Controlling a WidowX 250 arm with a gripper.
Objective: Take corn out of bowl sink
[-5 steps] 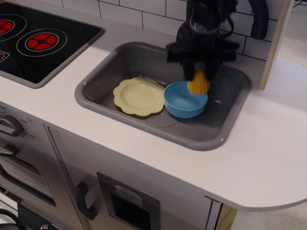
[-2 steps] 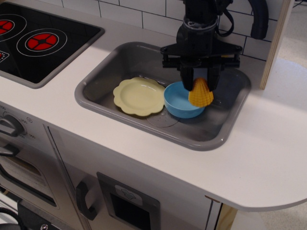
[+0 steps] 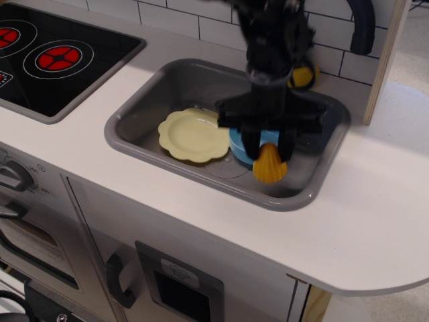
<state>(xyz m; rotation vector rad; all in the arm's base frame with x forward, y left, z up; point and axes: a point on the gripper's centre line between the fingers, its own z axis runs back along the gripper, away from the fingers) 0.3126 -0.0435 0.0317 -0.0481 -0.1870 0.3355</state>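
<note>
1. The tool (image 3: 269,149) hangs over the lower right part of the sink, its two dark fingers (image 3: 249,142) clamped on the top of the corn (image 3: 270,164).
2. The corn sits at lower centre-right of the frame, out of the bowl and just in front of it, above the grey sink floor near the front wall. Whether its underside touches the floor cannot be told.
3. In the foreground, the white worktop (image 3: 375,221) runs along the bottom and right of the frame, with the cabinet front and a dark handle (image 3: 118,280) below it at lower left.
4. The sink (image 3: 137,107), a grey basin with rounded corners, is set in the worktop at mid-frame.
5. The bowl (image 3: 238,145), light blue, stands on the sink floor just behind the corn; most of it is hidden by the tool.
6. A pale yellow scalloped plate (image 3: 193,135) lies on the sink floor to the left of the bowl, its edge right beside it.
7. The black arm (image 3: 273,40) rises from the tool to the top centre of the frame.
8. A black stovetop (image 3: 60,57) with red burner rings fills the upper left.
9. White wall tiles (image 3: 201,17) run along the top.
</note>
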